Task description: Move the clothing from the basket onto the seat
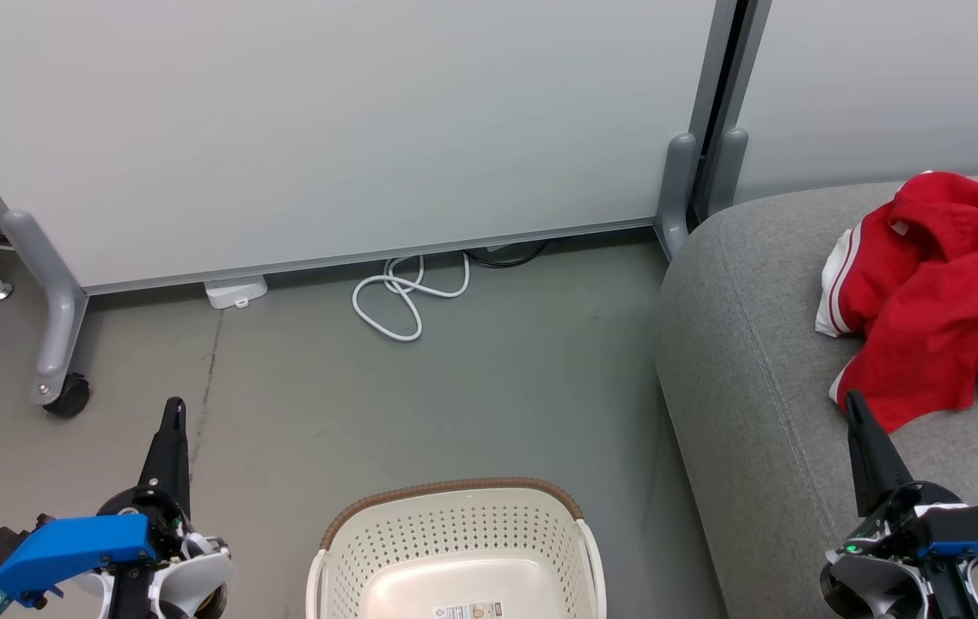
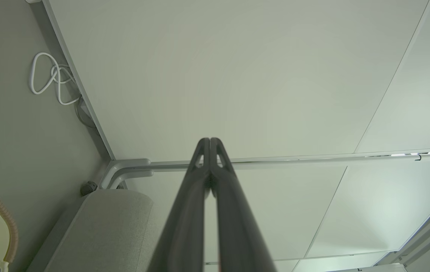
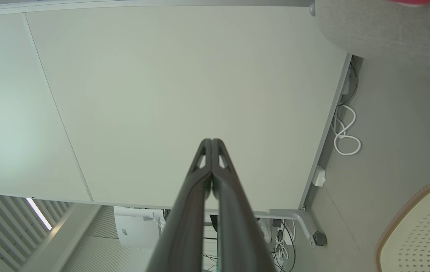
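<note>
The seat [image 1: 755, 387] carries the red clothing [image 1: 936, 284]. The basket [image 1: 455, 524], as far as I see it, is empty, so I judge the task done. My left end effector [image 1: 174, 406] and right end effector [image 1: 852, 401] are pressed together, holding nothing.

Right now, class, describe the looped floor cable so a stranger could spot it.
Start at the pale partition wall. At its foot, on the grey floor left of the sofa, lies the white cable. Unlike the dark cable beside it, it curls in loose loops.
</note>
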You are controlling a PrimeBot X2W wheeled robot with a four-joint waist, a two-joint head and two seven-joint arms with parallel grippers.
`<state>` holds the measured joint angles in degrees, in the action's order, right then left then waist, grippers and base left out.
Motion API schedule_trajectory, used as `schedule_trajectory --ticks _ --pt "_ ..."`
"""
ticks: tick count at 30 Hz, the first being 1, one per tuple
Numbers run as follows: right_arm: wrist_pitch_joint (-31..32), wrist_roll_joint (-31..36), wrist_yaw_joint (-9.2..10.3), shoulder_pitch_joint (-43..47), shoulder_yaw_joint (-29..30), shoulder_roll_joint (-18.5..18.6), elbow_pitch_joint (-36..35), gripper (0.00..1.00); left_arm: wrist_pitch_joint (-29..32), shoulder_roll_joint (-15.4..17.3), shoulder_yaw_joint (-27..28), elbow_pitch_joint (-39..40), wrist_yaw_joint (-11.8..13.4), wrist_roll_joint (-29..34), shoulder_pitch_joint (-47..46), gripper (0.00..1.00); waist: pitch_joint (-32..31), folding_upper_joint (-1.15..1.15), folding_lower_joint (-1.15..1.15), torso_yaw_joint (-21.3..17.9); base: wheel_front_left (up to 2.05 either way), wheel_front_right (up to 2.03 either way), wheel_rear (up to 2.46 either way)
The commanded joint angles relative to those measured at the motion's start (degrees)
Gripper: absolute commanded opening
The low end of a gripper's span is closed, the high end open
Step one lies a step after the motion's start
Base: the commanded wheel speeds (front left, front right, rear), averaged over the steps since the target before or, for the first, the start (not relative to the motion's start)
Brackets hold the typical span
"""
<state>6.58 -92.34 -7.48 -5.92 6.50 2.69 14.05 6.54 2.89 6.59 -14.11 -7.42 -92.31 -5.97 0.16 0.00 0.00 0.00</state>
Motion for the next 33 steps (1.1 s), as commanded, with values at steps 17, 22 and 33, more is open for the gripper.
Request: schedule_trajectory --ticks 17,22,33 --pt "0.2 -0.1 -0.02 -0.7 0.1 0.4 0.1 0.0 0.2 -0.1 0.1 0.0 -0.2 -0.2 -0.6 0.0 0.0 0.0 0.0 0.0 0.0 0.0 0.0" --pt "0.2 -0.1 -0.03 -0.7 0.1 0.4 0.1 0.0 0.2 -0.1 0.1 0.0 -0.2 -0.2 -0.6 0.0 0.0 0.0 0.0 0.0 0.0 0.0 0.0" --pt "0.2 -0.1 -0.02 -0.7 0.1 0.4 0.1 0.0 0.2 -0.1 0.1 0.0 -0.2 -0.2 -0.6 0.0 0.0 0.0 0.0 0.0 0.0 0.0 0.0"
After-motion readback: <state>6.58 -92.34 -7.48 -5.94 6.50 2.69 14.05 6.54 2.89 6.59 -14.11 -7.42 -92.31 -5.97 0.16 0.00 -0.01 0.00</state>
